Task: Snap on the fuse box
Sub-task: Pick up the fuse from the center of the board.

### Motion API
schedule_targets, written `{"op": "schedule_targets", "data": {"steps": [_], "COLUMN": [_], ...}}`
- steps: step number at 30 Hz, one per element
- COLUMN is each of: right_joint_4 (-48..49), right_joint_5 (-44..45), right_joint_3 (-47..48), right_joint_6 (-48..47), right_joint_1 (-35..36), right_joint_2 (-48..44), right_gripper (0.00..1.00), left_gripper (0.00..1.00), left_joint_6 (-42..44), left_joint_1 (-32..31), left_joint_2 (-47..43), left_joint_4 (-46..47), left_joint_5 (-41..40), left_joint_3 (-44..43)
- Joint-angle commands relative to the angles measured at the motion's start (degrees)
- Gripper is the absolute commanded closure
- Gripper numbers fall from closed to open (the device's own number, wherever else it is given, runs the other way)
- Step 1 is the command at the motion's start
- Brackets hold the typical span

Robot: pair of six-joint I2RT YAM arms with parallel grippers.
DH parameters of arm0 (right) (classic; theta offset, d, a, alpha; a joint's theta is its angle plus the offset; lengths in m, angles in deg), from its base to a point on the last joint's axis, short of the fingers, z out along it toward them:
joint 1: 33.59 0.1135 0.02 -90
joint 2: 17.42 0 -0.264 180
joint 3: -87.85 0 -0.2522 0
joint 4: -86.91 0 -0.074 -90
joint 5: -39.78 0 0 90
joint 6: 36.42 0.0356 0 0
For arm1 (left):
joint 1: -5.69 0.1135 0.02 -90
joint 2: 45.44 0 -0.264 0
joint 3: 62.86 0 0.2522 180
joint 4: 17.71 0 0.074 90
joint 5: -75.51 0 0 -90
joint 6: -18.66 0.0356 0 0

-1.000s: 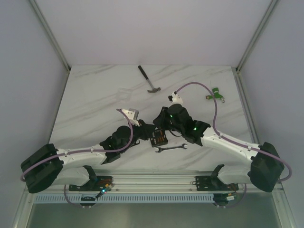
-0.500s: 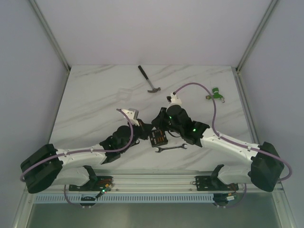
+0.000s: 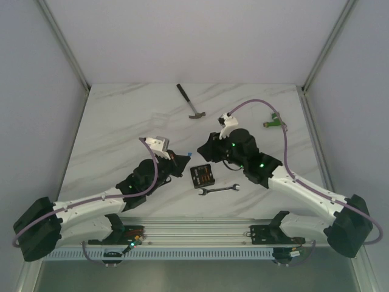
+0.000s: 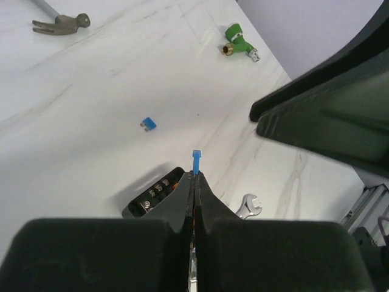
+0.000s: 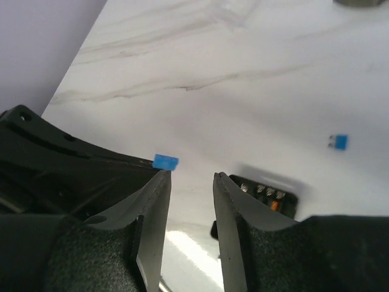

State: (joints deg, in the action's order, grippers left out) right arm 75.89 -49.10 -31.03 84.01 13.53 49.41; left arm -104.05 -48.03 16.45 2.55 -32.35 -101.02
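Now, the small, square, black plastic fuse box [image 3: 202,176] lies flat on the white marbled table [image 3: 121,121], near its front edge. It sits between the two arms and touches neither of them.

The left gripper [image 4: 194,176] is fully closed and pinches a small blue fuse [image 4: 196,162], which sticks straight out past the fingertips, above the table and a little beyond the box. The right gripper [image 5: 191,176] is about half open and holds nothing; its jaws hang close beside that fuse.

I judge that the step in hand is to bring the held fuse to the box and press it in. To do it well, the left arm should turn the fuse so its prongs point down, line it up with a free slot, and push straight down without tilting. The box looks light and may slide, so the right gripper could steady one wall. Which end of the fuse has the prongs, I cannot tell.

The open top of the box faces up, with rows of tiny fuses inside. It is nearly square, so I see no real long axis; its sides are a little turned against the table edge.

Just in front of it lies a small silver wrench [image 3: 219,190], apart from it. A second blue fuse [image 4: 148,123] lies loose beyond the box, and far back is a steel hammer [image 3: 190,102].
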Motion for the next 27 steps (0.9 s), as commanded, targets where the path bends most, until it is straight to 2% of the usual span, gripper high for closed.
{"op": "schedule_targets", "data": {"steps": [1, 5, 12, 20, 27], "right_joint_4": [1.82, 0.63, -0.20, -0.54, -1.26], "right_joint_5": [-15.33, -28.36, -42.17, -48.76, -52.10], "right_joint_3": [-1.03, -0.34, 0.86, 2.28, 2.53], "right_joint_6": [-15.04, -23.05, -29.69, -31.22, -32.09], "right_joint_1": [-4.64, -7.44, -9.09, -9.15, -9.23], "right_joint_2": [-3.18, -3.44, -3.82, -3.58, -3.78], "right_gripper": [0.59, 0.59, 0.59, 0.61, 0.66], "left_gripper": [1.00, 1.00, 1.00, 1.00, 1.00], "left_joint_6": [4.83, 6.62, 7.85, 7.98, 8.00], "left_joint_1": [2.09, 2.82, 2.99, 2.92, 2.91], "left_joint_2": [-4.16, -7.14, -11.02, -11.61, -10.92], "left_joint_4": [-2.31, -2.75, -2.74, -1.29, -1.25], "left_joint_5": [8.10, 14.82, 24.91, 32.39, 33.14], "left_joint_3": [0.94, 0.96, 0.22, -0.46, -0.83]}}
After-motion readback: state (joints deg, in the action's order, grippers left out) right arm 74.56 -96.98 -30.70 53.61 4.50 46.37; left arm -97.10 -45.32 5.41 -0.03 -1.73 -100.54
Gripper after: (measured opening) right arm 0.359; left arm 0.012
